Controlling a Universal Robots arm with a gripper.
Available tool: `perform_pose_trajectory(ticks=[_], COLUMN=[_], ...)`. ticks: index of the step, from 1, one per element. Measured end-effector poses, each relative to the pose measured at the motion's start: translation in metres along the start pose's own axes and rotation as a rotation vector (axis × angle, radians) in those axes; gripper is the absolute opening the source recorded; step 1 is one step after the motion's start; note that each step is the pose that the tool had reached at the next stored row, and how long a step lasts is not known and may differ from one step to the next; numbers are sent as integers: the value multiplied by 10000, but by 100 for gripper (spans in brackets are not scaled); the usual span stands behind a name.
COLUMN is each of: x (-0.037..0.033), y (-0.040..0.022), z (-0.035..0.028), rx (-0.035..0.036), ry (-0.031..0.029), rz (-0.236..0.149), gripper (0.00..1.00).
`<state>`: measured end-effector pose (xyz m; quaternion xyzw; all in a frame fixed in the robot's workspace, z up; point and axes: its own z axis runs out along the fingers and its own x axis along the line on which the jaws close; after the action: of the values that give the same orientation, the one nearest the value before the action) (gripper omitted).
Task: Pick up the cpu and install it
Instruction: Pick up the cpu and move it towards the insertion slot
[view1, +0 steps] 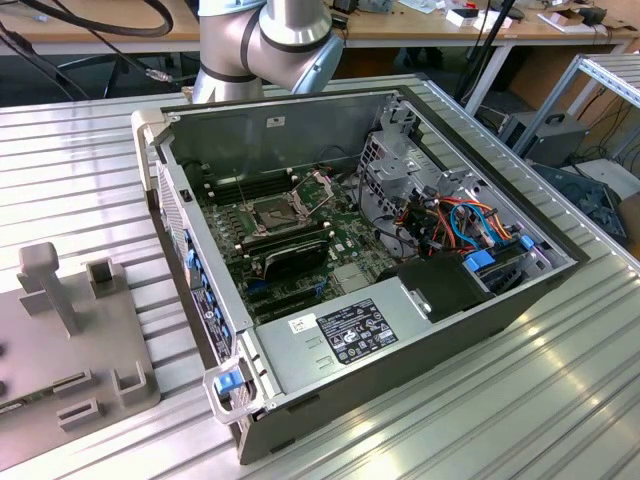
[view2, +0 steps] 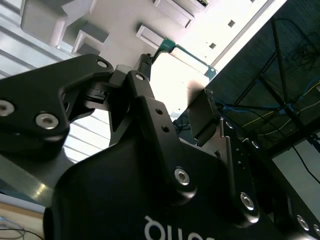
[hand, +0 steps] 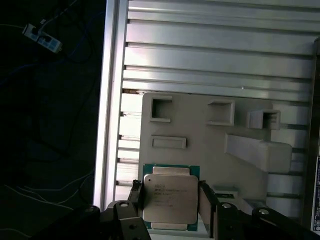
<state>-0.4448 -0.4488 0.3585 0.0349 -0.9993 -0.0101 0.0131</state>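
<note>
Holds the cpu (hand: 169, 192) in the gripper (hand: 170, 210), closed to chip width against two opposite edges. Hangs above one edge of the grey fixture plate (hand: 200, 130), seemingly lifted clear of it. Likely light, stiff, slick on top, fragile underneath; best gripped by the green border, never squeezed hard.

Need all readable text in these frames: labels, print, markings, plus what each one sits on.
Nothing is legible enough to quote.
Printed lines on the lid of the cpu, held in the gripper: too small to read.
Large label on the power supply: too small to read.
Small white sticker beside that label: too small to read.
White lettering on the gripper body, second wrist view: cut off at the frame edge.
</note>
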Motion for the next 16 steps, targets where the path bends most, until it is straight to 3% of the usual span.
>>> perform_pose_trajectory(ticks=[10, 16], x=[-41, -125], y=[-3, -9], z=[0, -2], rx=[-1, -2], ry=[-2, -2], rz=[1, 0], gripper=[55, 55])
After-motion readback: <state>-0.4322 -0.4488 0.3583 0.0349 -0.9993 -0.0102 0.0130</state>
